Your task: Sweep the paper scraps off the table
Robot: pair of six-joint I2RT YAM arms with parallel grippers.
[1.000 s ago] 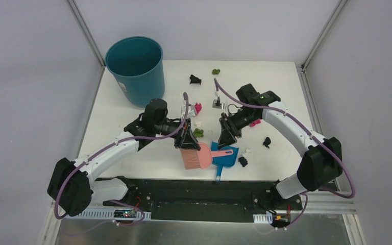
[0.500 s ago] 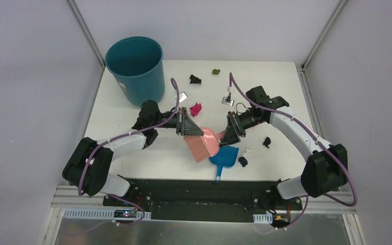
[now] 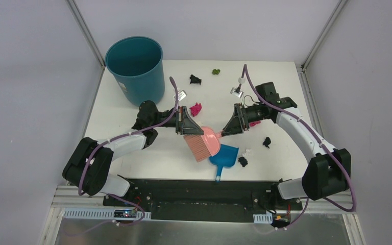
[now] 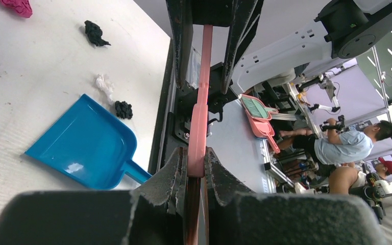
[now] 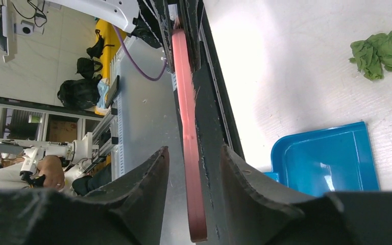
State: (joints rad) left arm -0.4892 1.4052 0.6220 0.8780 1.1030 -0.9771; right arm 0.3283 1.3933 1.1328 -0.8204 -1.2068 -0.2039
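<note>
Over the desk (image 3: pixel 132 109) beside the dustpan (image 3: pixel 225 155), pinching the brush head with left gripper (image 4: pixel 196 155). Straddling the handle with right gripper (image 5: pixel 194 153) spread, likely for a handover.

Overhead view bright, evenly lit from above and sharp; shadows on the table (image 3: pixel 286 71) are faint and soft. Both wrist views have a dark, blurred foreground and a near-overexposed white surface. Small glare patch on the blue dustpan (image 4: pixel 81 145). Backgrounds slightly soft.
</note>
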